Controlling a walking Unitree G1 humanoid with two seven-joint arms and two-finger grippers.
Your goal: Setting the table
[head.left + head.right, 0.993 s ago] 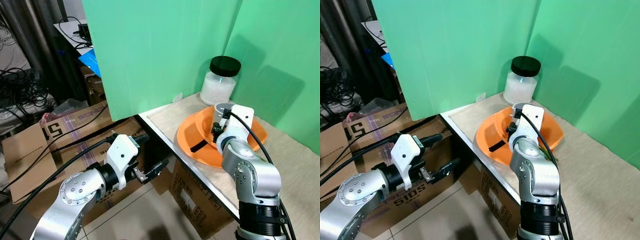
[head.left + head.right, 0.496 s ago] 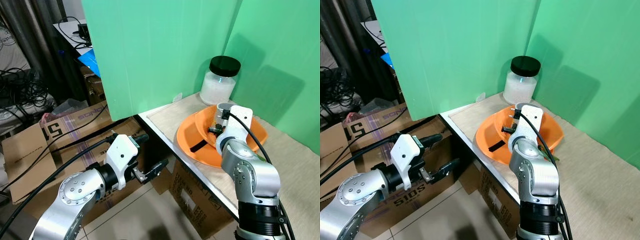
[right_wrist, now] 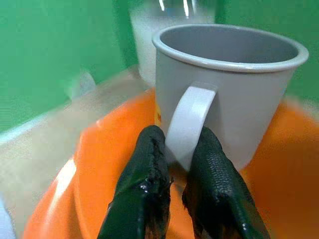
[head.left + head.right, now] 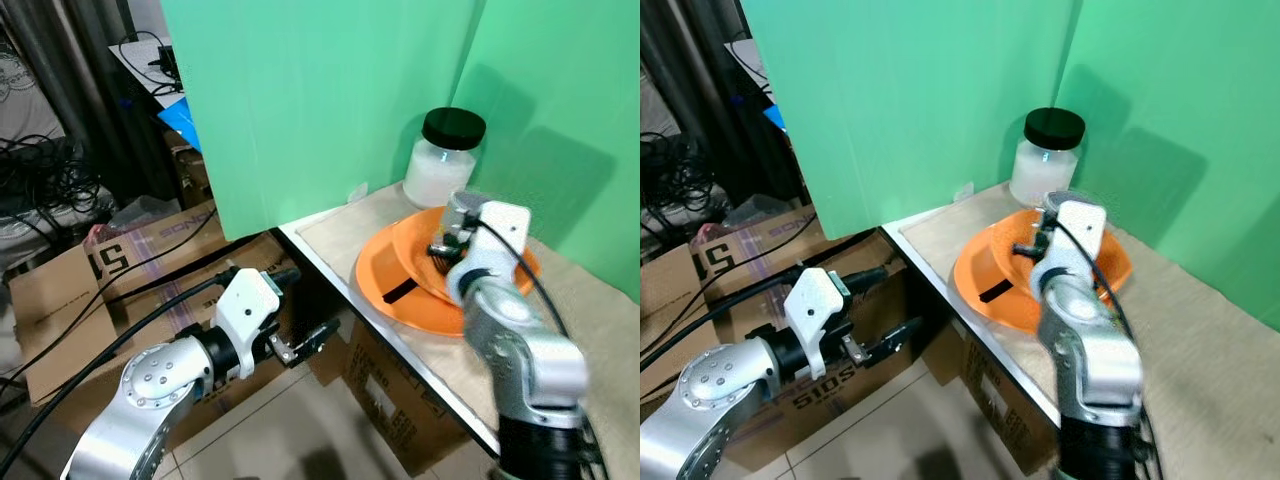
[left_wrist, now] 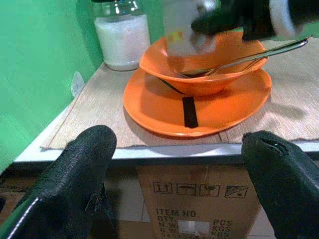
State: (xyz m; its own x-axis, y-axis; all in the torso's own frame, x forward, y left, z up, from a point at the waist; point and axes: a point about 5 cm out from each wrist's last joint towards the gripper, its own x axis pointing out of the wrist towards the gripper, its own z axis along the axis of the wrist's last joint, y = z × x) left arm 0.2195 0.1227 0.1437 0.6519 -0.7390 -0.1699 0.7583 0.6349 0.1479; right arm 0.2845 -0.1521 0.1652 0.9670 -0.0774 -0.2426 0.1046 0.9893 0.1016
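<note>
My left gripper [image 4: 305, 338] hangs low, off the table's edge, over the cardboard boxes [image 4: 120, 265] on the floor, its two black fingers [image 5: 75, 169] spread wide apart, nothing between them.

Behind it stands a green backdrop panel [image 4: 300, 100]; cables [image 4: 40, 180] are piled at far left.

On the table, a beige woven placemat [image 4: 340, 225]. Count on it:
- one round orange plastic plate [image 4: 395, 290] with a black strip on its rim
- one orange plastic bowl [image 5: 214, 64] nested on that plate
- two pieces of metal cutlery [image 5: 249, 54], lying in the bowl, handles sticking out over the rim
- one clear glass jar with a black lid [image 4: 440, 155], white granules inside, upright just behind the plate, apart from it

My right gripper [image 3: 172, 181] is over the bowl. Both fingers are pinched together on the white handle of one grey metal mug [image 3: 234, 84], one finger on each side of the loop. The mug is upright, mouth up, inside looks empty, held above the orange bowl. Can't tell whether its base touches the bowl. In the head views my right wrist hides most of the mug.
</note>
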